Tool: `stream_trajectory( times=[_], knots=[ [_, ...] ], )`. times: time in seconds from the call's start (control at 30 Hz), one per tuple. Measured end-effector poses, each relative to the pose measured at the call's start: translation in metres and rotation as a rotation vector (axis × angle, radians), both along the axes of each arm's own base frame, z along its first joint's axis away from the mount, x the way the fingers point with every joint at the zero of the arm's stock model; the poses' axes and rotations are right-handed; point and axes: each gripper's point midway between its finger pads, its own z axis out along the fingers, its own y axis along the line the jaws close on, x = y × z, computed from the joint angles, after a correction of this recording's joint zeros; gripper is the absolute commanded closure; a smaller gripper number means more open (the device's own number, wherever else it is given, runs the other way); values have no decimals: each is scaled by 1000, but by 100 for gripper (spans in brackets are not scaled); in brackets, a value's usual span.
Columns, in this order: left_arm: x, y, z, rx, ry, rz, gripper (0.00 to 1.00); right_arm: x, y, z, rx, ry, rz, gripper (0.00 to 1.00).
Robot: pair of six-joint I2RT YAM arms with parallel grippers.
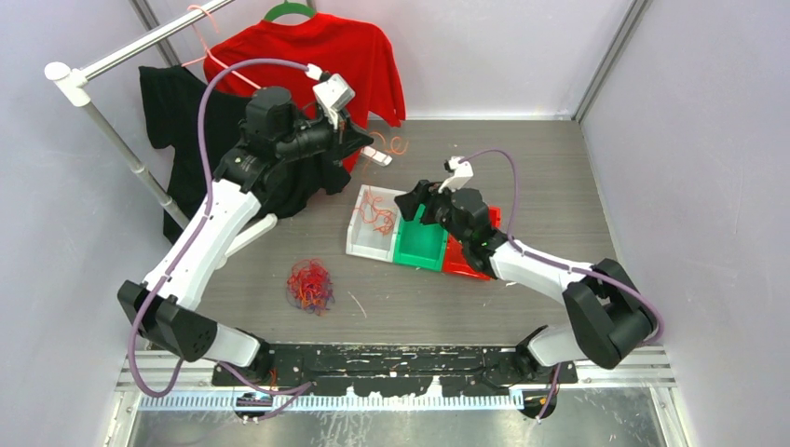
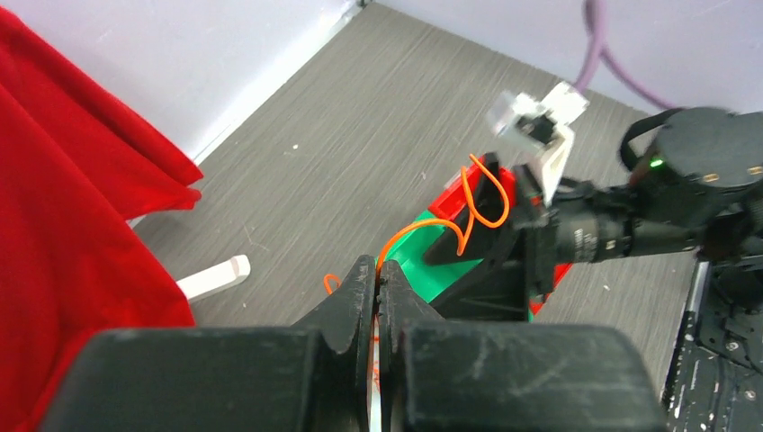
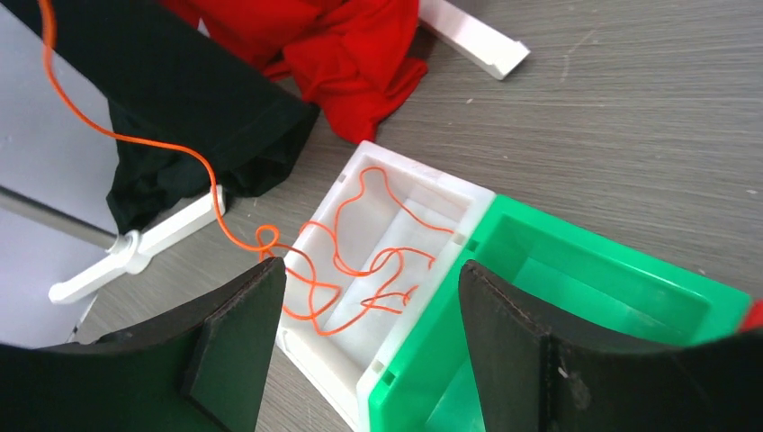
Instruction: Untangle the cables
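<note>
Hovering over white bin (image 3: 423,171) & green bin (image 3: 612,256) w/ right pincer (image 3: 373,279) spread apart. Leaving main tangle (image 1: 309,284) on table (image 1: 559,186), well apart from bins. Pinching orange wire (image 1: 377,214) w/ left pincer (image 2: 378,279) clamped shut, above bin. Likely best: lowering slowly, letting slack coil inside, not snagging rim.

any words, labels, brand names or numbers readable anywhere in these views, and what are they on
None: no word, number or logo can be read in any view.
The white bin, green bin, red shirt and black shirt look plain.
The only sign is a small green light on the right arm, without lettering.
</note>
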Motion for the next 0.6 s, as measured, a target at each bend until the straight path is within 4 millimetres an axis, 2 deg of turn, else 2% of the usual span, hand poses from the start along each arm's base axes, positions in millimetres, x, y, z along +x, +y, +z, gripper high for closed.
stream_trajectory(
  times=[0.27,0.6],
  knots=[
    [27,2,-53,130,30,47,100,-6,-32,12,22,-11,-113,27],
    [40,8,-123,281,110,151,100,-15,-49,10,4,-3,-165,24]
  ],
)
